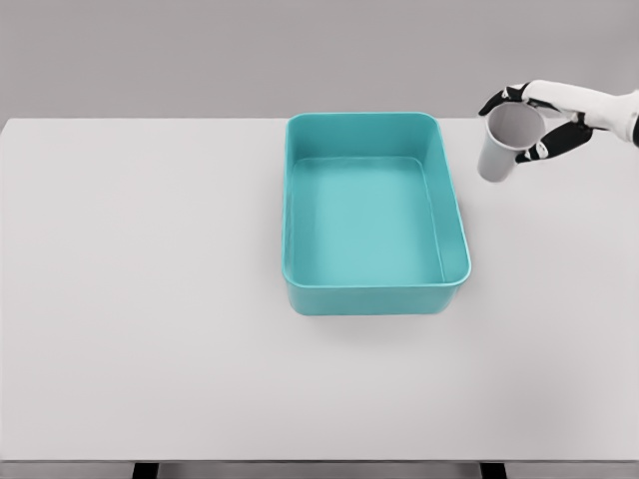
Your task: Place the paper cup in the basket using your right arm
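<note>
Our right hand (531, 120) comes in from the right edge of the head view, its arm cut off there at the wrist, so we see little more than a white forearm end and the dark-jointed fingers (496, 101). Those fingers are curled around the paper cup (502, 146), gripping it near its rim; some wrap over the top edge and others show on the side nearest the arm, partly hidden behind the cup's wall. The cup hangs below the hand, lifted clear of the worktop (140, 299), tilted so that its open mouth faces up and toward us and its narrower base points down and away from the arm. It looks plain pale grey-white, a tapered shape with no marking we can make out; its inside is a flat shaded oval.

Down and to the left of the hand sits the basket (300, 210), a teal rectangular tub with rounded corners and a lip. The cup is just beside its far right corner, outside the rim. The cup's base does not overlap the rim.
</note>
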`<act>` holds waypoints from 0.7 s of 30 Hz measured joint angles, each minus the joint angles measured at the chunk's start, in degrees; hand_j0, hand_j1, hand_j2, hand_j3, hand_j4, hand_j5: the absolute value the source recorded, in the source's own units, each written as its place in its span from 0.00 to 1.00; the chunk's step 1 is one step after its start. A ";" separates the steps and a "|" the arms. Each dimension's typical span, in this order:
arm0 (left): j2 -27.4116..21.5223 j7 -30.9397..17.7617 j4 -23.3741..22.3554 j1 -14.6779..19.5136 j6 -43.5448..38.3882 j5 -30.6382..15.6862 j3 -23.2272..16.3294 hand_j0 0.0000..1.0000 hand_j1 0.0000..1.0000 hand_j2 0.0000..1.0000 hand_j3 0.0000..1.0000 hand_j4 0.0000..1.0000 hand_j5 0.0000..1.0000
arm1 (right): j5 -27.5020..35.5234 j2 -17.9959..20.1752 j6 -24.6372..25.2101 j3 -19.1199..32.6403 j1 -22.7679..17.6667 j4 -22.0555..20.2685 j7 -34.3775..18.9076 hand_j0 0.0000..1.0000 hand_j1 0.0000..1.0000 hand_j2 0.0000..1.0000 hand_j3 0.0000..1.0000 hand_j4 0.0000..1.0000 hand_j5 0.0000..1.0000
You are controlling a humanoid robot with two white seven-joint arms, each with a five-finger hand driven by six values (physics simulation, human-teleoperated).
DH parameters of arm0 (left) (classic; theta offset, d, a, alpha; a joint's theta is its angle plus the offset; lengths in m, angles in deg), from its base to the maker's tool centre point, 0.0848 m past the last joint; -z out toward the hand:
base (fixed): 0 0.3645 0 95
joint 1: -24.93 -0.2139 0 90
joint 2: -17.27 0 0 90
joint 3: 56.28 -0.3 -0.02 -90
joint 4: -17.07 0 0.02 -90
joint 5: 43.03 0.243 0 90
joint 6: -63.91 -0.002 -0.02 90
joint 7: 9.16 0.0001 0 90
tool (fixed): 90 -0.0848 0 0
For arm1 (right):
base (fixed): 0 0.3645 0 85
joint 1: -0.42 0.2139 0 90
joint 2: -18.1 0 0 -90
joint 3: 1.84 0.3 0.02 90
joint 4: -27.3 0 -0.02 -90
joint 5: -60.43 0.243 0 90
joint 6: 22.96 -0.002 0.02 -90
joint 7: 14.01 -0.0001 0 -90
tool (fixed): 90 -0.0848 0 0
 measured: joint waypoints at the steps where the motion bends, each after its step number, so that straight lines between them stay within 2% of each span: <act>1: 0.00 0.00 0.00 0.00 0.00 0.00 0.00 1.00 1.00 1.00 1.00 1.00 1.00 | 0.02 0.02 0.00 0.11 0.00 -0.11 -0.01 0.67 0.67 0.67 0.67 0.67 0.67; 21: 0.00 0.00 -0.01 0.00 0.01 0.00 0.00 1.00 1.00 1.00 1.00 1.00 1.00 | 3.61 0.02 -0.12 2.65 -0.18 -3.25 0.03 0.67 0.67 0.67 0.67 0.67 0.67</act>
